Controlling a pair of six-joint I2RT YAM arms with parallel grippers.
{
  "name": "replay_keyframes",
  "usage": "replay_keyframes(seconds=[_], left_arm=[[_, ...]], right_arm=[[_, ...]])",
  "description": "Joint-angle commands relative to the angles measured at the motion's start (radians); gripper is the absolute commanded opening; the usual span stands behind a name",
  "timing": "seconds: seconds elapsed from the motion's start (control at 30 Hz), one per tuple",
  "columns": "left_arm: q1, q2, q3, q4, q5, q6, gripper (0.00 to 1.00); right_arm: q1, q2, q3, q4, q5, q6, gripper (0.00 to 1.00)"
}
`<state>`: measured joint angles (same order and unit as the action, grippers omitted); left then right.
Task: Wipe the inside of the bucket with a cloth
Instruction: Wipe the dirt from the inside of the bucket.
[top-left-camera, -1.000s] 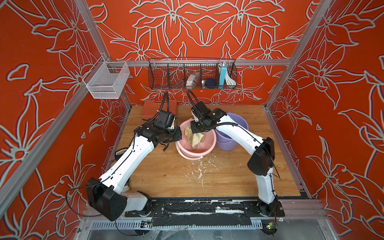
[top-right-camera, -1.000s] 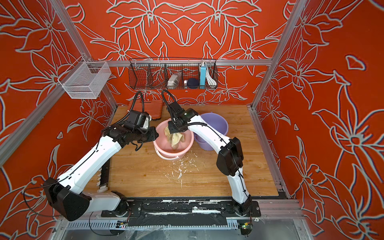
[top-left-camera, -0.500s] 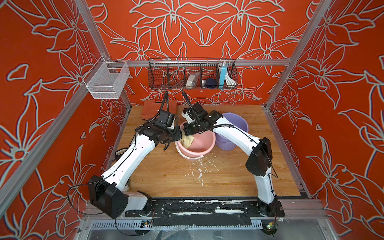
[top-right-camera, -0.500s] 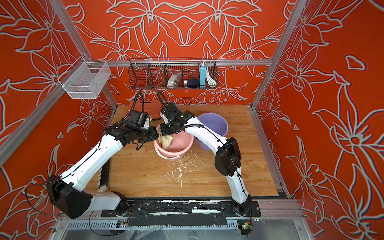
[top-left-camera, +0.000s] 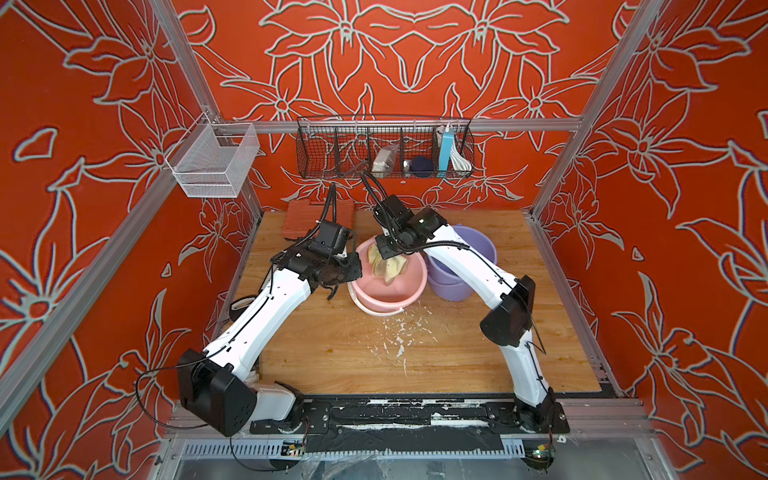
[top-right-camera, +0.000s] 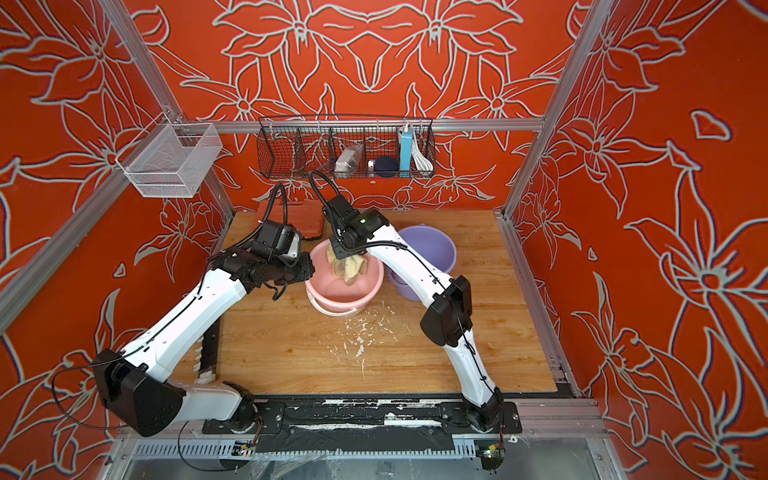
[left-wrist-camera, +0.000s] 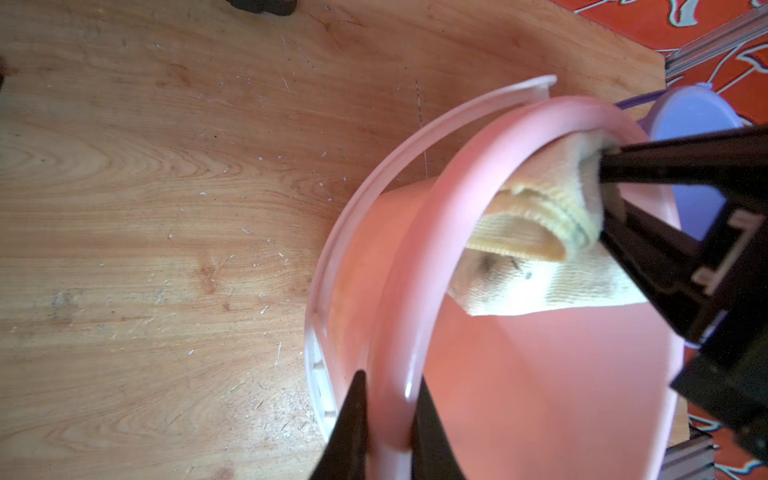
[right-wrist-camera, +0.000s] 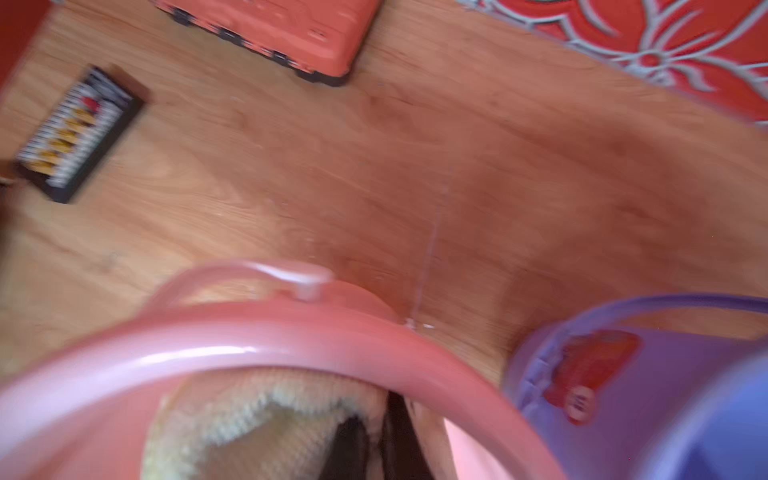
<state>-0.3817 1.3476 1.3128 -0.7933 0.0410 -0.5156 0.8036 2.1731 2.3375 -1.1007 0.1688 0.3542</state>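
1. Wooden table (top-left-camera: 457, 365): fills the floor of the red flowered cell and carries both buckets. Scuffed and pale in the left wrist view.
2. Left arm (top-left-camera: 266, 316) and right arm (top-left-camera: 469, 262): white with black joints. Rise from the black rail at the near edge and meet at the pink bucket.
3. Black wire basket (top-left-camera: 332, 153) and white mesh basket (top-left-camera: 212, 166): hang on the metal rails above the table, well apart from both grippers.
4. Purple bucket (top-left-camera: 453, 289): stands upright just beside the pink bucket, on the right arm's side. Partly hidden under that arm in both top views.
5. Pink bucket (top-left-camera: 374, 305): sits near the table's middle, mouth up, with its white handle (left-wrist-camera: 415, 137) folded down around the outside.
6. Flat red case (top-left-camera: 299, 216): lies at the far edge, behind the left wrist.
7. Cloth (left-wrist-camera: 540, 232): pale yellowish, ribbed, bunched in folds, with dark specks on the lower flap. Hangs inside the pink bucket against the inner wall just under the far rim.
8. Right gripper (left-wrist-camera: 602, 199): dips into the bucket mouth, pinched tight on the bunched top of the cloth.
9. Left gripper (left-wrist-camera: 390, 376): narrow, clamped on the pink bucket's rim, with one finger outside the wall and one inside.
10. White flecks (top-left-camera: 399, 340): strewn over the wood just in front of the pink bucket.
11. Small black packet (right-wrist-camera: 79, 133): lies on the wood near the red case, too blurred to read.
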Motion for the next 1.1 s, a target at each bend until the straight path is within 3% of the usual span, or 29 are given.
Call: replay_keyframes(seconds=[0.0, 0.2, 0.33, 0.6, 0.77, 0.83, 1.07], left_arm=[[-0.008, 0.003, 0.036, -0.051, -0.039, 0.028, 0.00], [-0.008, 0.039, 0.089, -0.058, -0.090, 0.045, 0.00], [-0.008, 0.053, 0.106, -0.040, -0.098, 0.048, 0.00], [-0.006, 0.051, 0.104, -0.026, -0.106, 0.053, 0.00], [-0.006, 0.039, 0.094, -0.023, -0.099, 0.055, 0.00], [-0.006, 0.036, 0.091, -0.023, -0.088, 0.052, 0.00], [0.005, 0.033, 0.072, -0.027, 0.009, 0.008, 0.00]], right_arm=[[-0.011, -0.005, -0.025, -0.116, 0.207, -0.049, 0.00], [0.004, -0.147, -0.242, -0.109, 0.243, -0.051, 0.00], [0.010, -0.186, -0.316, -0.142, 0.144, -0.049, 0.00], [0.012, -0.227, -0.366, -0.041, -0.195, -0.015, 0.00], [0.011, -0.163, -0.318, 0.019, -0.524, -0.027, 0.00], [0.012, -0.155, -0.329, 0.075, -0.589, -0.003, 0.00], [0.003, -0.141, -0.327, 0.127, -0.423, 0.031, 0.00]])
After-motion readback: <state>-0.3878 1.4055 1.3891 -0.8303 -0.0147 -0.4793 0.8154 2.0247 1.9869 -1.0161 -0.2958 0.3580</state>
